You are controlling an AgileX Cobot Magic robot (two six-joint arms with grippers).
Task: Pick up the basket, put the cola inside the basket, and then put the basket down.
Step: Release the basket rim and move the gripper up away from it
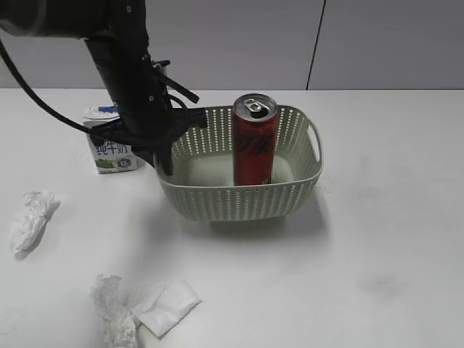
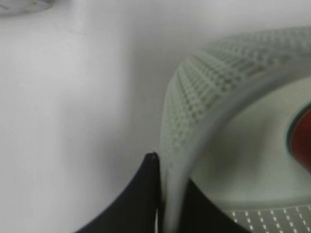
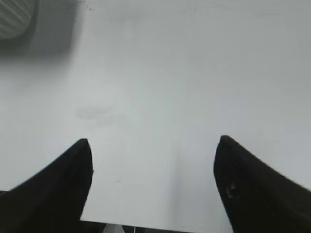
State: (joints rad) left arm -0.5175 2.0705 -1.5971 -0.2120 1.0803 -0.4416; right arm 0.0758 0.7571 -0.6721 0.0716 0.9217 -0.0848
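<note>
The pale sage-green basket (image 1: 290, 190) is held just above the white table, mid-scene. The red cola can (image 1: 254, 141) stands upright inside it, its silver top above the rim. My left gripper (image 1: 164, 156) is shut on the basket's left wall; in the left wrist view the wall (image 2: 194, 111) runs between the two black fingers (image 2: 170, 194), and a red edge of the cola (image 2: 302, 141) shows at the right. My right gripper (image 3: 153, 145) is open and empty over bare table; it does not show in the exterior view. A corner of the basket (image 3: 14, 19) shows at the top left of the right wrist view.
A blue-and-white milk carton (image 1: 109, 145) stands just left of the basket, behind my left arm. Crumpled white tissues lie at the left (image 1: 30, 217) and at the front (image 1: 116, 308), with a flatter one (image 1: 170, 304) beside it.
</note>
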